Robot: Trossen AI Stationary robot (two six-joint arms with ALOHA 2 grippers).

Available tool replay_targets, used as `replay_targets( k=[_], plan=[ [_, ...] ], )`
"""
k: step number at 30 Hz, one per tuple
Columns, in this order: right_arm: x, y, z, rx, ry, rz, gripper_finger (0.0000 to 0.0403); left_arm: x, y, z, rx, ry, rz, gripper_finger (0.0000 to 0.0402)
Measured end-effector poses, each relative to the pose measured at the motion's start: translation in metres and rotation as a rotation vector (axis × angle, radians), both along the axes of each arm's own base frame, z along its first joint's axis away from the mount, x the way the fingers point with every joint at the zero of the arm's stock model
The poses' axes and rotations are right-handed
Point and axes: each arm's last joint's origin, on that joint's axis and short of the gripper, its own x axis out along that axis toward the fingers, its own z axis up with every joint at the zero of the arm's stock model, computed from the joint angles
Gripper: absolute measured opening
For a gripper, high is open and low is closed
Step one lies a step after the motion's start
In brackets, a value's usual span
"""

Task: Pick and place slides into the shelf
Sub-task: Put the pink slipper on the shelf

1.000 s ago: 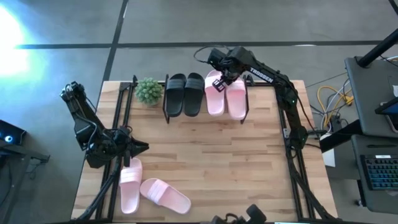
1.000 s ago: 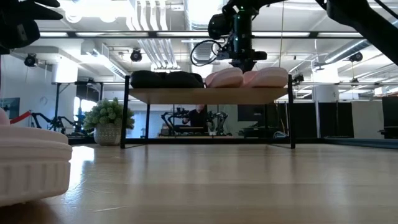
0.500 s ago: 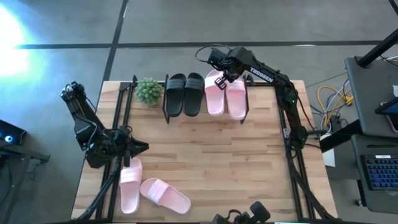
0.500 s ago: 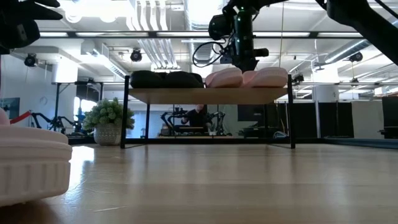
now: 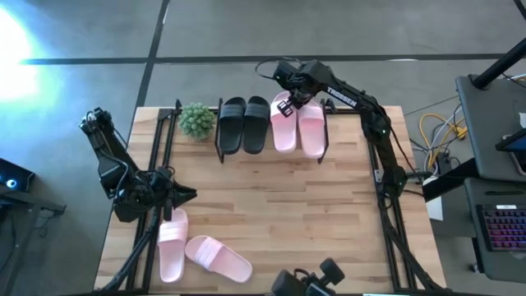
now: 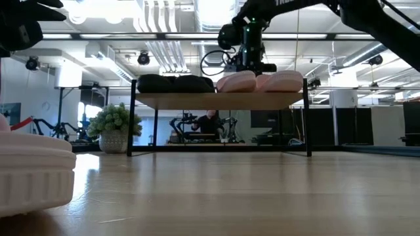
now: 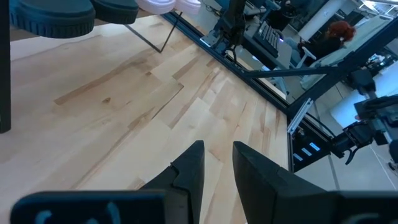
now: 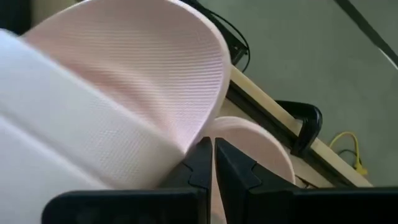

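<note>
Above the far end of the shelf point(image 5: 220, 140), the right gripper point(image 5: 289, 99) has moved slightly down at the pink slides point(image 5: 297, 127), fingers nearly closed on nothing. Two more pink slides point(image 5: 197, 251) lie near the idle left gripper point(image 5: 182, 196), fingers slightly parted.

Two black slides point(image 5: 244, 124) and two pale pink slides point(image 5: 298, 123) sit on the shelf point(image 6: 220, 101) of light wood and black legs; two more pink slides point(image 5: 197, 252) lie on the pale striped wooden table point(image 5: 312, 214), near the left gripper
</note>
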Motion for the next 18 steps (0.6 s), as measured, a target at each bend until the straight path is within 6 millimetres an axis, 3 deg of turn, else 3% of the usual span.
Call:
replay_targets(
  k=[18],
  plan=[
    [-0.009,-0.01,-0.013,0.008,0.103,0.015,0.0013,0.003,-0.004,-0.003,0.019,0.016,0.003,0.007]
  ],
)
